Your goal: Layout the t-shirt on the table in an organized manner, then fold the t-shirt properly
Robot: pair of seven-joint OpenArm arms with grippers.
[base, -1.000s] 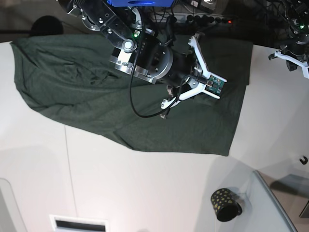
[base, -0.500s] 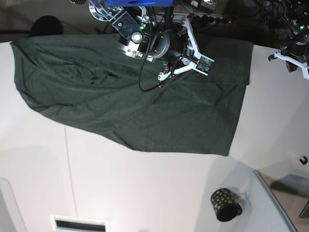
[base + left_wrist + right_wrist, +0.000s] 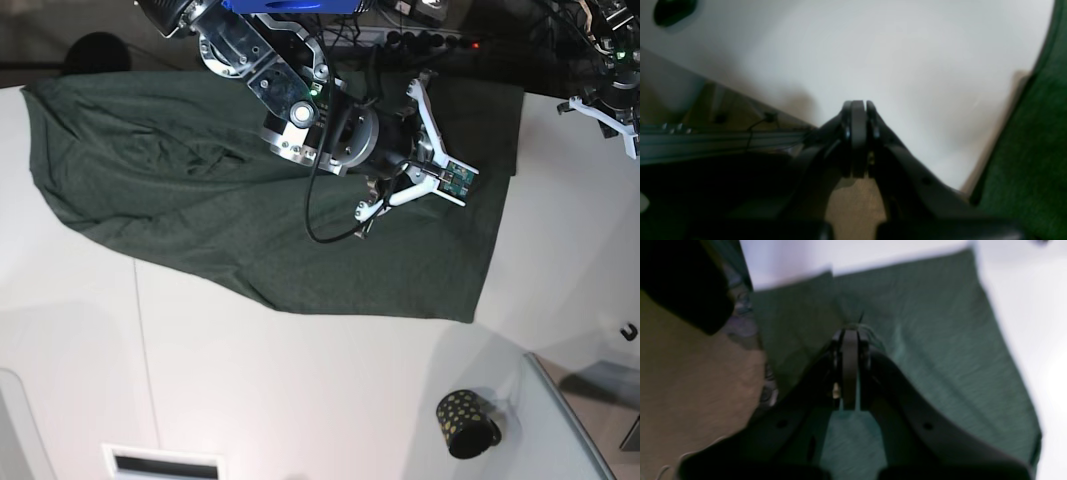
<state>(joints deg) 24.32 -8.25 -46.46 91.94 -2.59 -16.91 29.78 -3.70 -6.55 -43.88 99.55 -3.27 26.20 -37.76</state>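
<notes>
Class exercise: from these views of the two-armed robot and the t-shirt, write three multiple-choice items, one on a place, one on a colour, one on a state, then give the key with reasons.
1. Where is the small black cup with gold dots?
A. On the t-shirt
B. On the bare table, near edge, apart from the shirt
C. In a claw

2. What colour is the t-shirt?
A. Dark green
B. Red
C. White

3. How do the right claw's jaws stand?
A. Wide open
B. Shut
C. Out of view

Key: 1 B, white table shows between cup and shirt hem. 2 A, both the base and right wrist views show green fabric. 3 B, the right wrist view shows the jaws pressed together above the shirt.
</notes>
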